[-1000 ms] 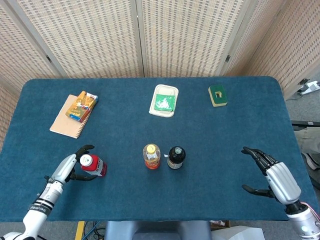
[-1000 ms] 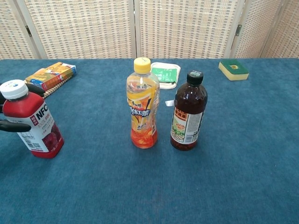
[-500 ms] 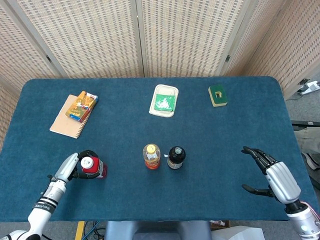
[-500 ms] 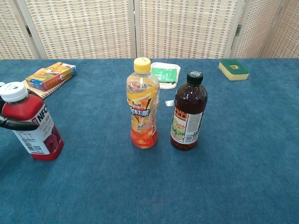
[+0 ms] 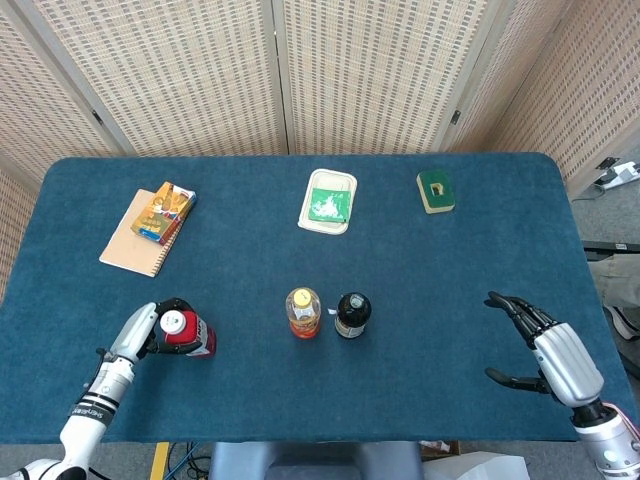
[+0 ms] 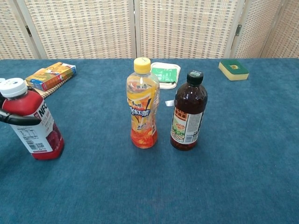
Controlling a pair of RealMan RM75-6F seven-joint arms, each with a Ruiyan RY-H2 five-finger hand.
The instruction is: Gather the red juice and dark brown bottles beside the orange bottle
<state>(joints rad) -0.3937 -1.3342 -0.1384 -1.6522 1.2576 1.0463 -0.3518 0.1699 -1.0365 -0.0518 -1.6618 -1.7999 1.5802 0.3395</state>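
At about 8 o'clock on the tabletop [image 5: 450,300], nearest the robot, the red juice bottle [image 5: 186,333] was gripped by the left hand [image 5: 140,335], dark fingers [image 6: 18,120] being wrapped around its shoulder just under the white cap, and it was seen tilted slightly. At 4 o'clock the right hand [image 5: 545,350] was held wide apart and empty. Near the centre the orange bottle [image 5: 303,311] stood upright, with the dark brown bottle [image 5: 352,313] already just beside it at its 3 o'clock. Farther off, a notebook [image 5: 135,243] lay at 10 o'clock, a green packet [image 5: 328,200] at 12 and a sponge [image 5: 435,190] at 1. The high grip could be judged risky: the bottle might swing or slip, or the orange bottle be toppled on arrival.
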